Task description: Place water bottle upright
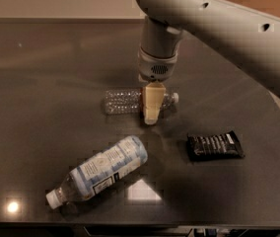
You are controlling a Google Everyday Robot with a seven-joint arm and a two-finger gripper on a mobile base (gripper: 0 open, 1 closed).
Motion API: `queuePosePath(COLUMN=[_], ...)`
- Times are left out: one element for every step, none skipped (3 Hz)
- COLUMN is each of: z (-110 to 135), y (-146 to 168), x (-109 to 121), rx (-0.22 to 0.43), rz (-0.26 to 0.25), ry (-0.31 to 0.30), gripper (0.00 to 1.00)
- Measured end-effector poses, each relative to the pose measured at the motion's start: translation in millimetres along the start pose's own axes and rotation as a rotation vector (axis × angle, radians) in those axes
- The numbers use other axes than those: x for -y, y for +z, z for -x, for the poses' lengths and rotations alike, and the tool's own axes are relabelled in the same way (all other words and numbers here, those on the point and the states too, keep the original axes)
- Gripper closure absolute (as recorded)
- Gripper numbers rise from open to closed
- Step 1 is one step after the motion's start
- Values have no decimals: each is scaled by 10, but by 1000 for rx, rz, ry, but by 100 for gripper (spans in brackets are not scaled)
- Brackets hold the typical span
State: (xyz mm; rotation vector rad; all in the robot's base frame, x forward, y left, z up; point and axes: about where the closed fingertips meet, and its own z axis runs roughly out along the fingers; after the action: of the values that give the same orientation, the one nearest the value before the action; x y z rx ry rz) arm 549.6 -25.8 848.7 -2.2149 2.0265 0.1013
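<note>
Dark table: water bottle lying flat; pincer over neck end, grip unclear.

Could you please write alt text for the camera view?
The robot's gripper is down at the neck end of a small clear water bottle lying on its side on a dark table. Nearer the camera lie a larger blue-labelled bottle and a black snack packet.

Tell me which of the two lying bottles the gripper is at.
The small clear ribbed water bottle, mid-table: the gripper is at its neck end. The fatter blue-white-labelled bottle lies apart, nearer the front edge.
</note>
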Motion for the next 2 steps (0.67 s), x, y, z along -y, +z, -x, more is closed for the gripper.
queuePosePath(z=[-11,-35], y=[24,-32], x=[21,53], rx=[-18,-30], rz=[2,-10], ry=[-13,-33], gripper=[41,64])
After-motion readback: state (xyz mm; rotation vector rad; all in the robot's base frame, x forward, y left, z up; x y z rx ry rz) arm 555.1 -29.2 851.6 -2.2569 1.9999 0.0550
